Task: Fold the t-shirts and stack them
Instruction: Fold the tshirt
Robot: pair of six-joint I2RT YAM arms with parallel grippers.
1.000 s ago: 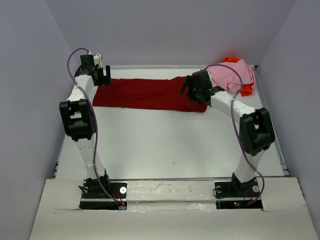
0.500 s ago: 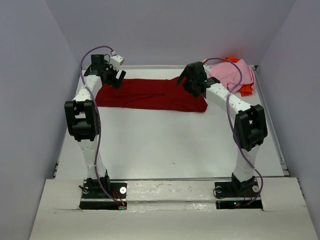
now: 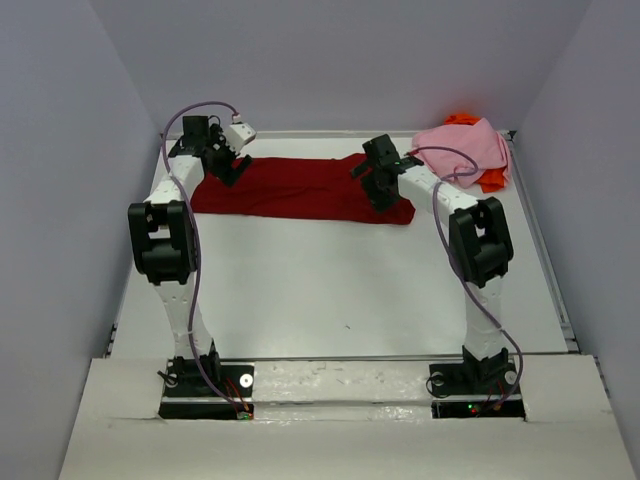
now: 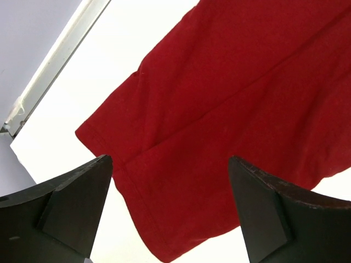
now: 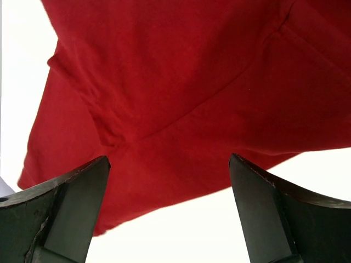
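- The dark red t-shirt [image 3: 300, 188] lies flat on the far part of the table [image 3: 330, 290], laid out as 1 long band. Its long axis runs left to right, roughly along the far edge.
- The left gripper [image 3: 228, 165] hangs over the band's left end with its jaws spread wide and nothing between them. In its wrist view the cloth's corner and side hem lie just below the fingers [image 4: 71, 208].
- The right gripper [image 3: 377, 187] is likewise released and empty. It sits above the right end, where a crease or seam runs across the fabric.
- Each arm is nearer its own end, so the cloth lies straight beneath both hands. A 2-handed pinch at the ends looks like the natural next step (my judgement).
- I cannot tell which end holds the collar.
- The light pink t-shirt [image 3: 462, 148] is heaped in the far right corner on the orange t-shirt [image 3: 492, 181], neither yet folded.
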